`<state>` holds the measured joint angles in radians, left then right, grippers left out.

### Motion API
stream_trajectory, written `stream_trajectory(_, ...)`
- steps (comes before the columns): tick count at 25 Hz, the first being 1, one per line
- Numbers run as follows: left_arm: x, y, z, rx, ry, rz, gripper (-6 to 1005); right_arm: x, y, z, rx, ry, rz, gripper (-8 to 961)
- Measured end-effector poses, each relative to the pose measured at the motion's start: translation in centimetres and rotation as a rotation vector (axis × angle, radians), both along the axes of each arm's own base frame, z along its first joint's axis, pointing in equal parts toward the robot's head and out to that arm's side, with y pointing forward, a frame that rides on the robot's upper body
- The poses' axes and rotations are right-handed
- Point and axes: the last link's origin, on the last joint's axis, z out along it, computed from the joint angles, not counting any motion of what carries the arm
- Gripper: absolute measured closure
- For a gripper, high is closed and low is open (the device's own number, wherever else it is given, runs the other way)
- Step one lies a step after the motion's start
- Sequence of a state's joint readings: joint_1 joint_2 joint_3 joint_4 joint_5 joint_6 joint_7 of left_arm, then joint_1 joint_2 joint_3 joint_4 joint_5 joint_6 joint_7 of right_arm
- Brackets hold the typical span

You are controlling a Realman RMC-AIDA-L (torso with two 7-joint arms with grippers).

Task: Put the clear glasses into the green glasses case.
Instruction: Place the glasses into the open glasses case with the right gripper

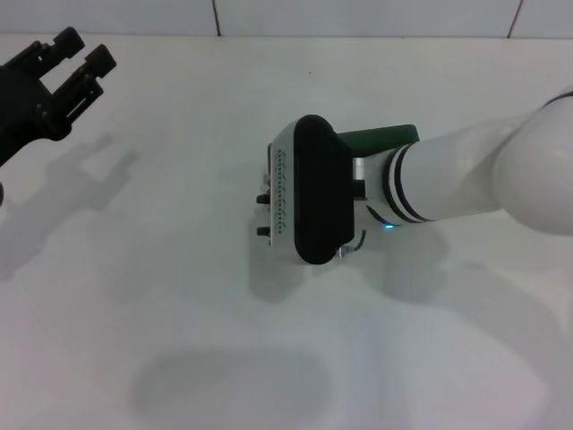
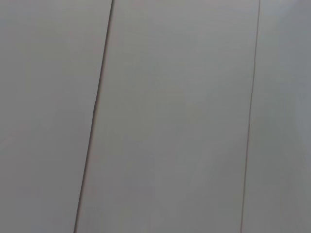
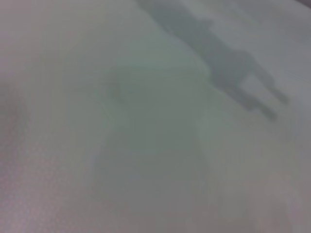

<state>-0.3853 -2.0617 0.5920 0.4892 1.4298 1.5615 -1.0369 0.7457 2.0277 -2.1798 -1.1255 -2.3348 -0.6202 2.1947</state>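
Note:
In the head view only a strip of the green glasses case (image 1: pixel 380 136) shows, at the middle of the white table (image 1: pixel 179 269), sticking out from under my right arm. My right gripper (image 1: pixel 265 215) hangs low over the table just beside the case, mostly covered by its own black and white wrist housing. The clear glasses are hidden. My left gripper (image 1: pixel 85 50) is raised at the far left of the table, well away from the case, open and holding nothing. The right wrist view gives only a blurred pale surface with a shadow.
A tiled wall (image 1: pixel 358 16) runs along the far edge of the table. The left wrist view shows only pale panels (image 2: pixel 175 116) with thin seams. The right forearm (image 1: pixel 483 170) crosses the table's right side.

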Motion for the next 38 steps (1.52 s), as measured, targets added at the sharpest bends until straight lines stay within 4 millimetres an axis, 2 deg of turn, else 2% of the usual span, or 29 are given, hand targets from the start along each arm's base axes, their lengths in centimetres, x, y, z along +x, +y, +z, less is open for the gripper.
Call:
stream_trajectory(9,0.3,0.3,0.0,-0.005,-0.005,-0.005,485,0.8,0.1,1.2,0.028,0.003,-0.028,607)
stream_trajectory(12,0.3,0.3,0.0,-0.005,-0.004,-0.007,485,0.5,-0.4,1.3,0.03,0.023,-0.016,608)
stream_trajectory(19,0.4,0.6,-0.1,-0.004,-0.002,-0.005,485,-0.1,-0.7,0.3,0.021,0.024,0.039,608)
stream_trajectory(27,0.4,0.8,-0.1,-0.002,0.001,0.001,485,-0.2,0.6,-0.5,0.018,0.021,0.013,608)
stream_trajectory(38,0.5,0.8,-0.1,-0.002,0.001,0.002,485,0.7,0.9,-0.3,0.004,-0.019,-0.029,609)
